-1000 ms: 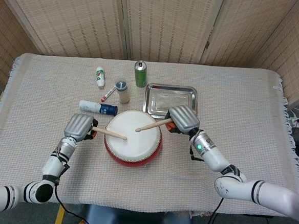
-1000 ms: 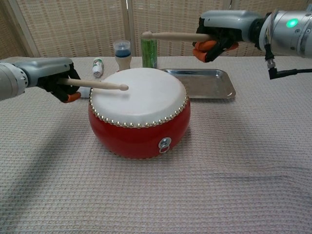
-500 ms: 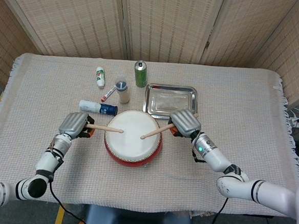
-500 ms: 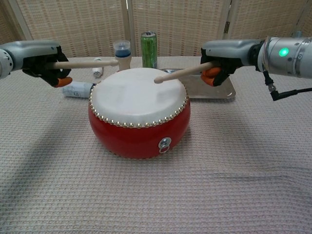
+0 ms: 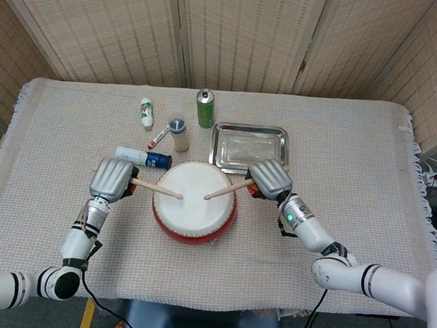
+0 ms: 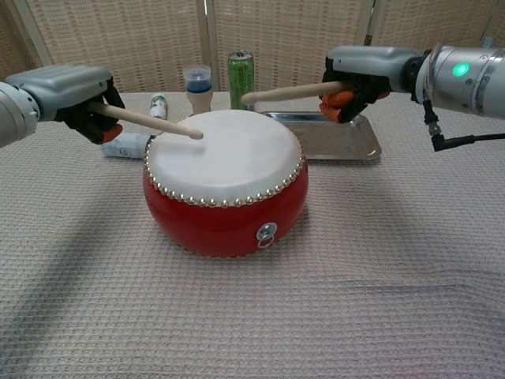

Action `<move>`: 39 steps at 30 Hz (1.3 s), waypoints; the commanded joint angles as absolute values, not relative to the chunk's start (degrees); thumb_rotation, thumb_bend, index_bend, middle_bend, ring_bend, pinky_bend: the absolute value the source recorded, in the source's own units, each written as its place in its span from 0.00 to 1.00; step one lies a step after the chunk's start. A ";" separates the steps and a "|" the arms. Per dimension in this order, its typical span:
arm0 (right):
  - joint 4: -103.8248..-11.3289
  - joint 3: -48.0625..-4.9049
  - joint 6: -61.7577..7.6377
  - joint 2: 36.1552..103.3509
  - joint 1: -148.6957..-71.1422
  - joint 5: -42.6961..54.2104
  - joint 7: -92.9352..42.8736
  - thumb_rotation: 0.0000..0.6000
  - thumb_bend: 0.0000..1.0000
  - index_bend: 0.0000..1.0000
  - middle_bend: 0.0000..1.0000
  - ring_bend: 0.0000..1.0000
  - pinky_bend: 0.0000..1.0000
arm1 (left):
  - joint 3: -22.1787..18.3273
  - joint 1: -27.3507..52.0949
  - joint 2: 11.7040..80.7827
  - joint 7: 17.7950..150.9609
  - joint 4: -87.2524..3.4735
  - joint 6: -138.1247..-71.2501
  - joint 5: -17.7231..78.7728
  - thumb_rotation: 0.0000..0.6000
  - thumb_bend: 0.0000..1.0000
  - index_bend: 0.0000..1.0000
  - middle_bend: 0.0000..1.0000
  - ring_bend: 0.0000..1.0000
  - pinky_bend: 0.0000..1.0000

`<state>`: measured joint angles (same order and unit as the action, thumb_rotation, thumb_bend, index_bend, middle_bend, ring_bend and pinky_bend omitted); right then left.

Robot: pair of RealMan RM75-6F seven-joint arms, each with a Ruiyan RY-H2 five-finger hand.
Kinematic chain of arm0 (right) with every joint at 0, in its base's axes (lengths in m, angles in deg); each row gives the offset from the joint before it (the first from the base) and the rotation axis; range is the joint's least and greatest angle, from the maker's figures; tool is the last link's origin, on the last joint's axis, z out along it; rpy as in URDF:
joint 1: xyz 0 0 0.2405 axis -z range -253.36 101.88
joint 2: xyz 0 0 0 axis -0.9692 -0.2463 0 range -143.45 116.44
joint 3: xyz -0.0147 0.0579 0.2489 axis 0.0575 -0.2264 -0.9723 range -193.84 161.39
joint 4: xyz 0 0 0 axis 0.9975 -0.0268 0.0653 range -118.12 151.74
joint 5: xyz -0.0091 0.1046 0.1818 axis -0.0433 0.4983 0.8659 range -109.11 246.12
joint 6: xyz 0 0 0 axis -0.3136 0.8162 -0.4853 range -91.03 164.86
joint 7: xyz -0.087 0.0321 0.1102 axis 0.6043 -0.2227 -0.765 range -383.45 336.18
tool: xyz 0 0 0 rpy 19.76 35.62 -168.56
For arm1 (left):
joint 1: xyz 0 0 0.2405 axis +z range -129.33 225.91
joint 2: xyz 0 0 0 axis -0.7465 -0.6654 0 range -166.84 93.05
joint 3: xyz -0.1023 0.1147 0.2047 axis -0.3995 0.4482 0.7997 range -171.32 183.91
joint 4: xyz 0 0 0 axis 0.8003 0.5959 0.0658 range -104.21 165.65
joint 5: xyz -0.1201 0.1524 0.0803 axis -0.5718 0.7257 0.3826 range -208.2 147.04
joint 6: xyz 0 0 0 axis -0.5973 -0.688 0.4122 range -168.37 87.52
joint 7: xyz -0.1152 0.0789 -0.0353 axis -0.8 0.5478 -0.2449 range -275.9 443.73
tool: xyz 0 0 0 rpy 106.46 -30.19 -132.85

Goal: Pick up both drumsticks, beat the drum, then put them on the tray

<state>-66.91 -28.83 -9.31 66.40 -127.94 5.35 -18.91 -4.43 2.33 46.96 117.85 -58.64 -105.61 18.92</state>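
Wooden sticks sit in both my fists: left hand (image 6: 75, 99) fingers clenched around the left drumstick (image 6: 150, 122), tip just above the drum (image 6: 225, 185); right hand (image 6: 359, 75) clamping the right drumstick (image 6: 288, 92), raised above the drumhead, tray (image 5: 280, 138) just behind.

Green can (image 5: 205, 107), white bottles (image 5: 179, 134), tube (image 5: 143, 157), woven tablecloth (image 5: 354, 158).

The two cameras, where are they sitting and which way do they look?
Head view: sits high up, looking down on the table; both arms and the left hand and right hand show.
Chest view: sits above drum height at the table's near side, looking forward and down at the drum's white top and red side; both hands come in from the edges.
Shared: the drum, both drumsticks, the tray, the green can.
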 commanded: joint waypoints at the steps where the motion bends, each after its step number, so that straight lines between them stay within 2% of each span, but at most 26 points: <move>1: -70.27 -31.27 -12.70 63.06 -125.72 0.45 -24.98 1.00 0.65 1.00 1.00 1.00 1.00 | -3.10 1.31 50.24 121.30 -54.83 -105.09 18.28 1.00 0.66 0.98 1.00 1.00 1.00; 6: -69.76 -30.38 -11.69 62.74 -125.50 -0.50 -25.78 1.00 0.65 1.00 1.00 1.00 1.00 | -2.56 1.59 50.58 123.87 -54.73 -106.30 18.53 1.00 0.66 0.98 1.00 1.00 1.00; 13: -65.26 -26.82 -5.56 65.66 -127.40 3.96 -19.05 1.00 0.65 1.00 1.00 1.00 1.00 | -8.22 4.40 43.13 113.04 -65.43 -107.34 19.93 1.00 0.66 0.98 1.00 1.00 1.00; 18: -61.21 -23.90 -4.05 68.68 -128.93 7.98 -9.63 1.00 0.65 1.00 1.00 1.00 1.00 | -9.64 4.85 39.89 110.84 -68.50 -107.16 21.02 1.00 0.66 0.98 1.00 1.00 1.00; 23: -64.03 -25.85 -6.35 68.02 -128.60 9.86 -9.58 1.00 0.65 1.00 1.00 1.00 1.00 | -8.03 3.95 42.54 113.34 -65.15 -106.42 20.26 1.00 0.66 0.98 1.00 1.00 1.00; 32: -73.37 -31.02 -12.52 61.38 -126.15 2.74 -18.59 1.00 0.65 1.00 1.00 1.00 1.00 | -3.07 1.85 51.88 121.30 -54.16 -103.99 17.94 1.00 0.66 0.98 1.00 1.00 1.00; 35: -74.10 -30.90 -12.15 60.31 -126.07 2.53 -18.55 1.00 0.65 1.00 1.00 1.00 1.00 | -4.28 2.26 52.09 120.24 -54.53 -105.57 18.35 1.00 0.66 0.98 1.00 1.00 1.00; 39: -71.77 -28.97 -9.36 61.54 -126.77 4.95 -15.86 1.00 0.65 1.00 1.00 1.00 1.00 | -6.91 3.58 48.62 116.34 -59.10 -107.76 20.18 1.00 0.66 0.98 1.00 1.00 1.00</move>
